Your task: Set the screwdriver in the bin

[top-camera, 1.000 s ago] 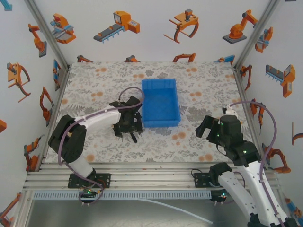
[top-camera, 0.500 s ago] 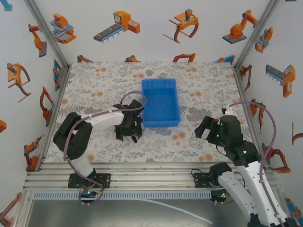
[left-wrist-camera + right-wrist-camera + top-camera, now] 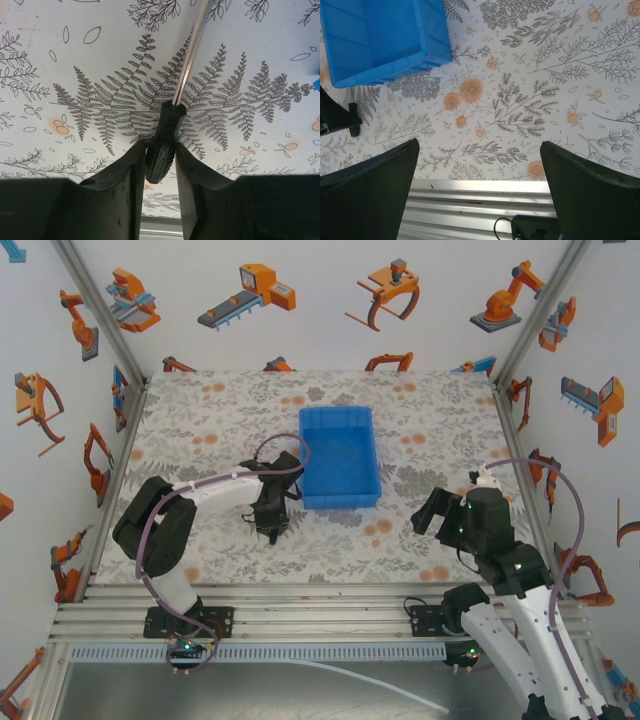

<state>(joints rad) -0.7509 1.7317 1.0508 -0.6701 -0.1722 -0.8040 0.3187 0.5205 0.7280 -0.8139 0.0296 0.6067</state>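
Observation:
The screwdriver [image 3: 164, 135] has a black ribbed handle and a thin metal shaft that runs up and away over the floral mat. My left gripper [image 3: 160, 150] is shut on the handle, its two dark fingers pressed against both sides. From above, the left gripper [image 3: 270, 525] sits low over the mat just left of the blue bin's [image 3: 340, 502] near left corner. The bin is a bright blue rectangular tray, and its wall [image 3: 395, 70] is at the upper left of the right wrist view. My right gripper [image 3: 440, 512] hangs open over the mat at the right, nothing between its fingers.
The floral mat [image 3: 400, 540] covers the table. An aluminium rail [image 3: 480, 205] runs along the near edge below the right gripper. Printed walls and metal posts [image 3: 110, 440] enclose the workspace on three sides.
The left gripper has closed from a wide open stance onto the screwdriver's handle. The left arm shifted slightly toward the bin. The right arm barely moved.

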